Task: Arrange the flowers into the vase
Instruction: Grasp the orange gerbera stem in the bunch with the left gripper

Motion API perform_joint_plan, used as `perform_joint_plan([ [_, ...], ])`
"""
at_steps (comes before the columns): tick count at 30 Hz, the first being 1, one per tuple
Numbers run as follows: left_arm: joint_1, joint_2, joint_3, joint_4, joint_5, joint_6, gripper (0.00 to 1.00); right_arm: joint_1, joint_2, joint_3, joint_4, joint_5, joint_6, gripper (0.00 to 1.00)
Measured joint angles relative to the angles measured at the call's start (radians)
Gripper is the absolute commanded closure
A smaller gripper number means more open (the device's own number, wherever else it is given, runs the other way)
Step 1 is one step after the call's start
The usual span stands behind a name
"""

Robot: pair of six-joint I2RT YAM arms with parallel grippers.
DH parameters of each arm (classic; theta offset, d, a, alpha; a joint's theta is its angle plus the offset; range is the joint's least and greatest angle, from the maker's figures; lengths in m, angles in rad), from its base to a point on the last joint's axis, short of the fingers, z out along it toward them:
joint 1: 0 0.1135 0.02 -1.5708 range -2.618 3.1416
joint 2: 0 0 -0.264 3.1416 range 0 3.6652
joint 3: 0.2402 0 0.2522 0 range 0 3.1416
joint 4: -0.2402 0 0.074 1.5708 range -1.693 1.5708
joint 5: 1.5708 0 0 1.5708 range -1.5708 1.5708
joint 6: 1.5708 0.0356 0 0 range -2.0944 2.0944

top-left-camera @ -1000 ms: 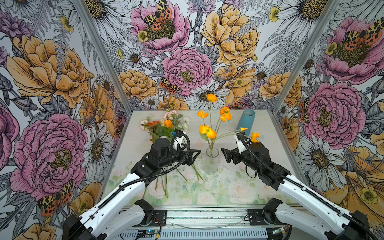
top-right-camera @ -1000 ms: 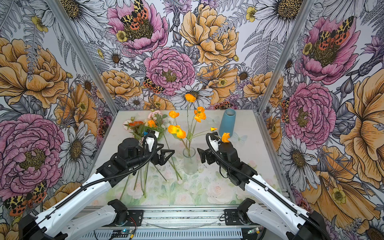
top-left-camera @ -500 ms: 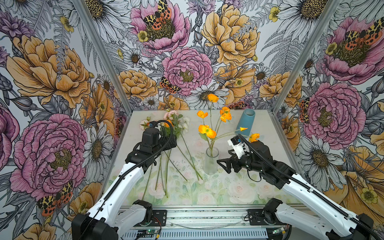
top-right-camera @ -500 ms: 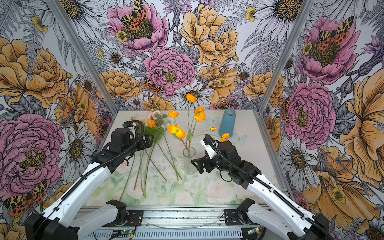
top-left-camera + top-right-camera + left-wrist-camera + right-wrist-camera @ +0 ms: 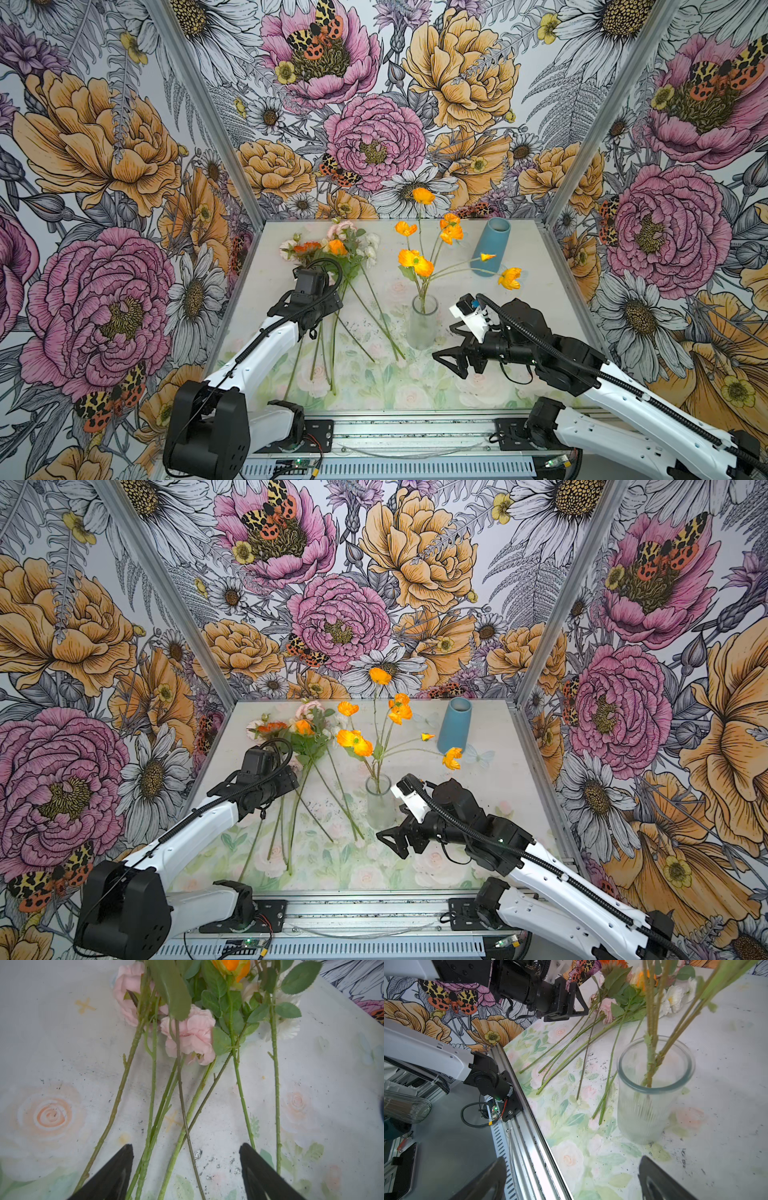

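Left hand (image 5: 185, 1145): two black fingers (image 5: 116, 1174) set apart, poised low over the counter (image 5: 540, 291), spanning the middle stems of the flowers (image 5: 191, 1039) and gripping none; whether a finger touches a stem cannot be told. Right hand (image 5: 572, 1158): jaws spread wide and empty, level with and near-right of the glass vase (image 5: 650, 1109), not touching it. The flowers, one loose bunch (image 5: 349, 266), lie flat on the counter just left of the glass vase, with blooms toward the far edge and stem ends fanned toward the near edge. About eight stems show in the left wrist view, though crossings make the count uncertain, and pink, orange and white blooms are visible. Vases: two, both upright. The ribbed glass vase stands at centre and holds the orange poppies (image 5: 415, 262), seven open blooms and one small bud as far as they separate. The blue vase (image 5: 490, 245) stands far right, well apart from both hands.
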Motion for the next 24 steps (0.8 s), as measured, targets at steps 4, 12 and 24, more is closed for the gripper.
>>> perform_joint_plan([
  [4, 0.048, 0.024, -0.032, 0.046, 0.015, -0.018, 0.32, 0.057, 0.003, 0.015, 0.017, 0.0, 0.005, 0.01],
  [12, 0.076, 0.063, -0.033, 0.106, 0.009, -0.021, 0.36, 0.147, 0.095, 0.139, 0.108, -0.008, 0.005, 0.01],
  [24, 0.191, 0.143, -0.029, 0.13, -0.026, -0.046, 0.46, 0.183, 0.24, 0.212, 0.239, -0.008, -0.021, 0.0],
])
